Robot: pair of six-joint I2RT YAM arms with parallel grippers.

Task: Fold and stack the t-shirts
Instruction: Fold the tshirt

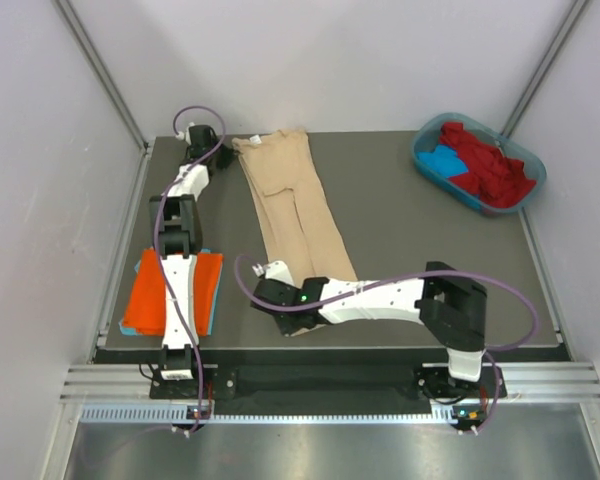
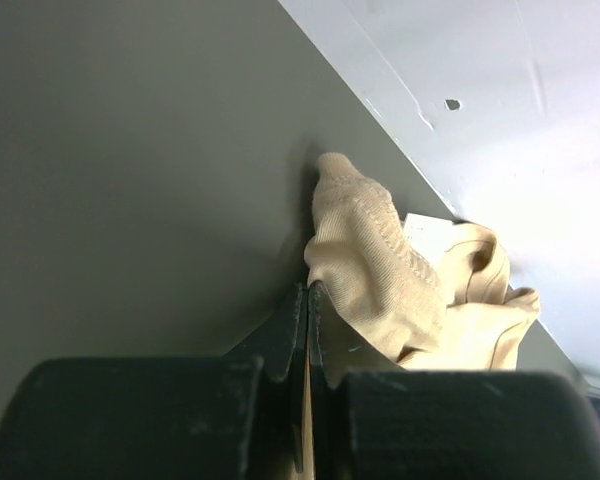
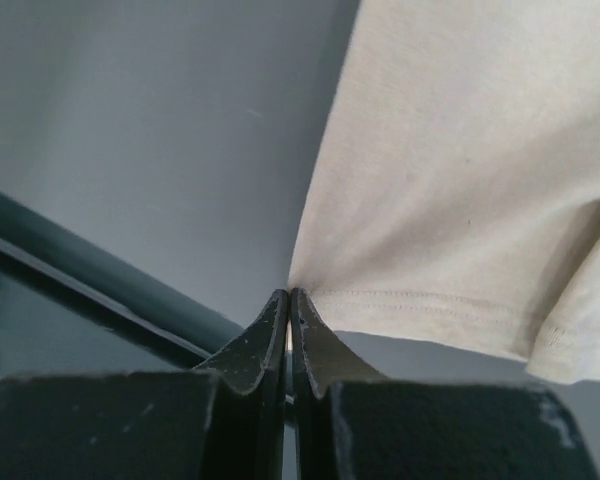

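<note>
I saw the beige pair of pants (image 1: 290,210) laid out long — left gripper (image 2: 308,300) pinched shut on its waist end, right gripper (image 3: 288,300) on its hem corner.

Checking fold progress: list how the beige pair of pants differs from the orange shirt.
The beige pair of pants is a long narrow strip running far to near; the orange shirt is a compact folded rectangle at the near left. The beige pair of pants is pinched at its ends by the left end effector and right end effector; the orange shirt is unheld. The beige pair of pants lies on the table; the orange shirt sits on a blue cloth. Both are plain.
</note>
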